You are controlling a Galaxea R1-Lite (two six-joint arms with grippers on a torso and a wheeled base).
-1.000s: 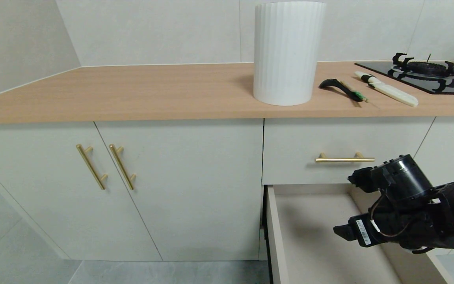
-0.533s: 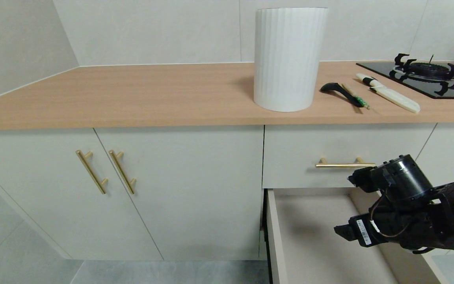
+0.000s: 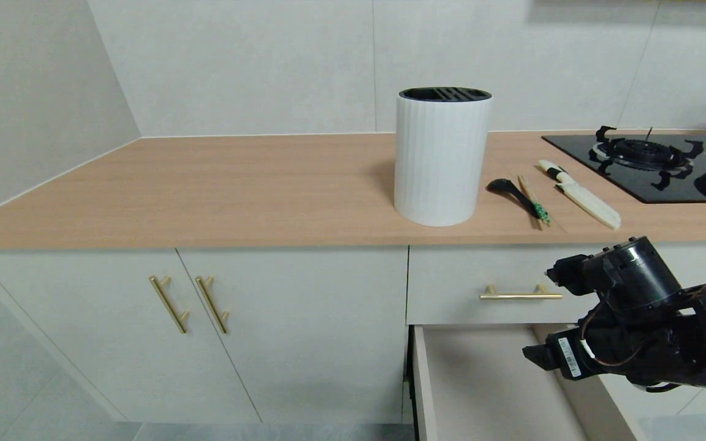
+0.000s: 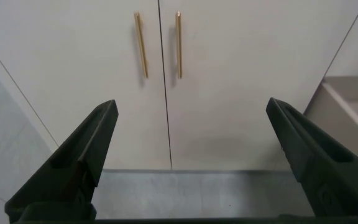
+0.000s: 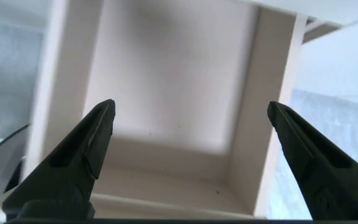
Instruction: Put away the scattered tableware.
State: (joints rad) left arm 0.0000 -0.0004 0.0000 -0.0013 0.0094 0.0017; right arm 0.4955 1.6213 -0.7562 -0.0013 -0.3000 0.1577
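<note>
Three utensils lie loose on the bench (image 3: 236, 190), higher than our right claw (image 5: 190, 112) and farther back: a black spoon (image 3: 506, 188), chopsticks (image 3: 531, 199) with green ends, and a pale-bladed knife (image 3: 580, 195). The spoon's handle runs in against the chopsticks, and the knife lies near them on the side toward the gas hob (image 3: 653, 156). All three are flat on the wood, none yet put away.

Up and to the left of that claw stands a white ribbed knife block (image 3: 442, 156), upright, with its slotted black top facing up. It is just beside the spoon, and we judge it the likely home for the knife.

Our right claw hangs over the open drawer (image 3: 482, 380), its fingers spread wide and nothing between them. Beneath it we see only the drawer's bare floor. We take the drawer to be pulled out so that the spoon and chopsticks can go in, which would explain why the claw is parked low in front of the cupboard rather than up by the bench.

Our left claw (image 4: 191, 107) is also spread wide and carries nothing. It faces the double cabinet doors (image 3: 193, 306) with their brass handles, low near the floor and well apart from the tableware.

Next, we think, the right claw must rise to bench height before it can pinch anything. The utensils lie flat, so a grasp from above seems called for.
</note>
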